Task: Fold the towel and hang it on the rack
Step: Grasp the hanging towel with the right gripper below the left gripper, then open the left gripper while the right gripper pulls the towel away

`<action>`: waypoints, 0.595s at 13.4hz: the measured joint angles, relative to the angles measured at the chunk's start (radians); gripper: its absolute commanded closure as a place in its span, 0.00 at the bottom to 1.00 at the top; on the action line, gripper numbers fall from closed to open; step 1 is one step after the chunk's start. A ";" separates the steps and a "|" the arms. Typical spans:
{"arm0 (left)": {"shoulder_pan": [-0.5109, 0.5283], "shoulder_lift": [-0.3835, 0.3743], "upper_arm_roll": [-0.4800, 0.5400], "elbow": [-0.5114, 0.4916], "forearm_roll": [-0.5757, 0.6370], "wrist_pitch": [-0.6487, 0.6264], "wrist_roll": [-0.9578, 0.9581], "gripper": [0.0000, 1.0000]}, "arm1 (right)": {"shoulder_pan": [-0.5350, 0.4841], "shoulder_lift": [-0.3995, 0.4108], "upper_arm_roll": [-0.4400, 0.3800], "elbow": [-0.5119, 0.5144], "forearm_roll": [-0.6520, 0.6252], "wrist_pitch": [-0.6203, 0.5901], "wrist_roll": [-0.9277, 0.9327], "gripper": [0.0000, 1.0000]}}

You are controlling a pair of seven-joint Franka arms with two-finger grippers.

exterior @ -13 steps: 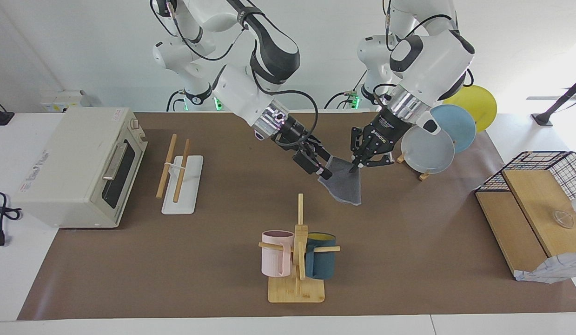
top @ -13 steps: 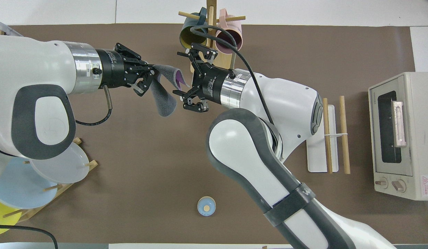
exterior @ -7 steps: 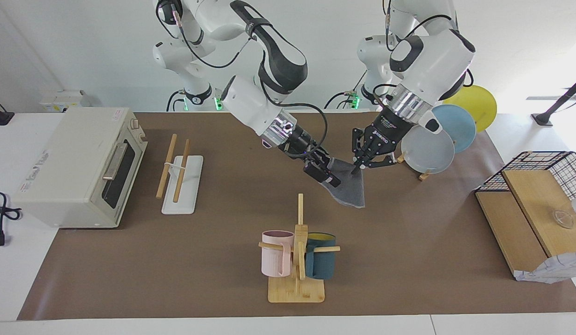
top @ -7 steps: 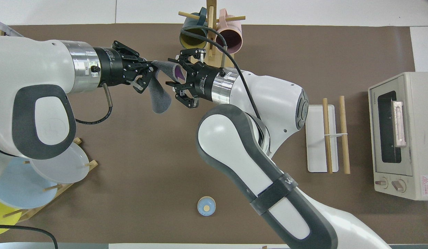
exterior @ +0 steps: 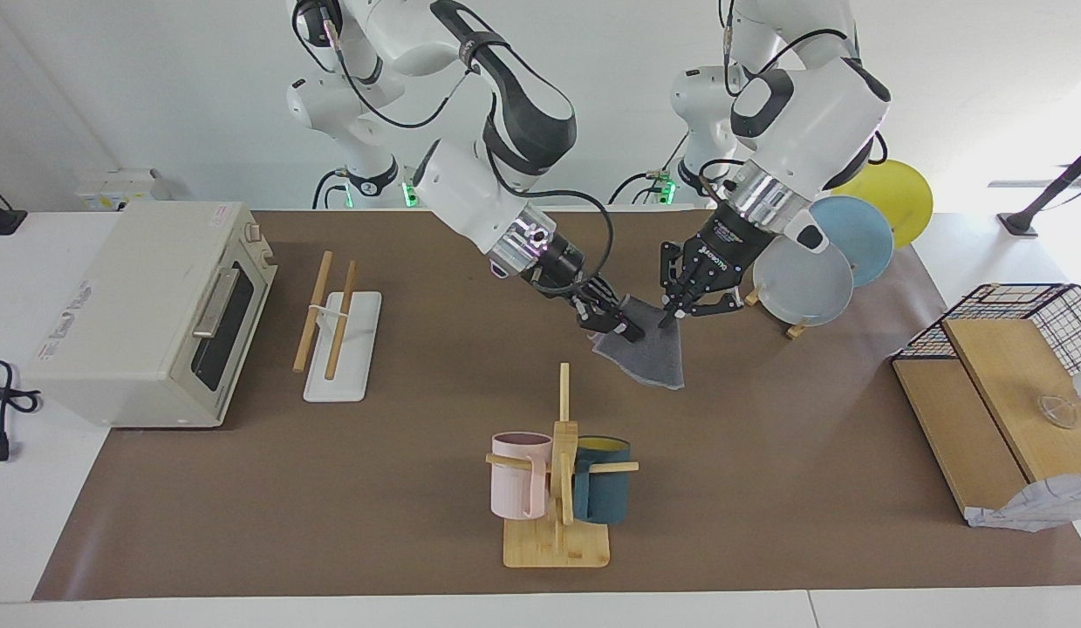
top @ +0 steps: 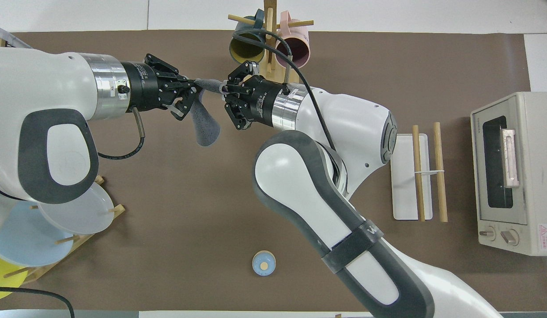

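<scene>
Facing view: we see the surface (exterior: 767, 488) with the rack (exterior: 339, 344) beside the toaster oven (exterior: 147, 314). The towel (exterior: 652, 353) hangs in the air, grey face showing, over the middle. Left gripper (exterior: 668, 316) and right gripper (exterior: 621, 330) each have jaws pinching a top corner.

Towel (exterior: 652, 353) (top: 204, 126): grey face outward, hangs in the air, top edge stretched taut, lower corner drooping. Rack (exterior: 335, 327) (top: 425, 172): two parallel light wooden rods on a flat white base, bare, toward the right arm's end of the surface.
</scene>
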 measured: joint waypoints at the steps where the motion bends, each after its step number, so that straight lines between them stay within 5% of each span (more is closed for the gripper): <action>1: 0.000 -0.001 0.000 -0.002 0.000 0.000 0.000 0.95 | 0.000 0.000 0.000 0.001 -0.007 -0.002 -0.012 1.00; 2: 0.000 -0.003 -0.001 -0.005 0.000 0.000 0.000 0.01 | 0.000 0.000 0.000 0.002 -0.018 -0.012 -0.030 1.00; 8: -0.018 -0.015 -0.003 -0.021 0.000 0.000 0.033 0.00 | -0.011 -0.033 -0.015 0.014 -0.346 -0.230 -0.160 1.00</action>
